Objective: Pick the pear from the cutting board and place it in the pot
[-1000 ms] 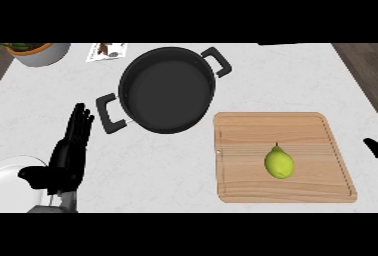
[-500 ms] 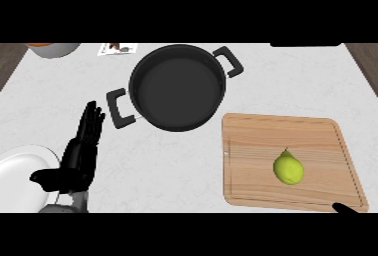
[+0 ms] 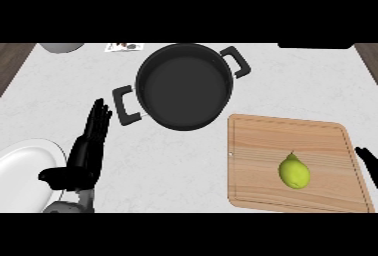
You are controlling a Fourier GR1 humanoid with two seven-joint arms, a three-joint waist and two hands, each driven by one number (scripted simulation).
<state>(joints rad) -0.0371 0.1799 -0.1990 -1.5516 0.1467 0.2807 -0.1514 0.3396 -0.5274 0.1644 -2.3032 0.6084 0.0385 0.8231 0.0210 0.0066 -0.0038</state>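
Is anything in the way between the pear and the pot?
No. The pear sits alone on the cutting board, and only bare board and counter lie between it and the open pot. The right robot hand is beside the board.

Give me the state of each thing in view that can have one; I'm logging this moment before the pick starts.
pear: lying on the cutting board, not held.
cutting board: flat on the counter, holding only the pear.
pot: upright, no lid, nothing inside.
white plate: on the counter at the left edge, nothing visible on it.
left robot hand: open, fingers straight, resting, holding nothing.
right robot hand: only fingertips show at the right edge.
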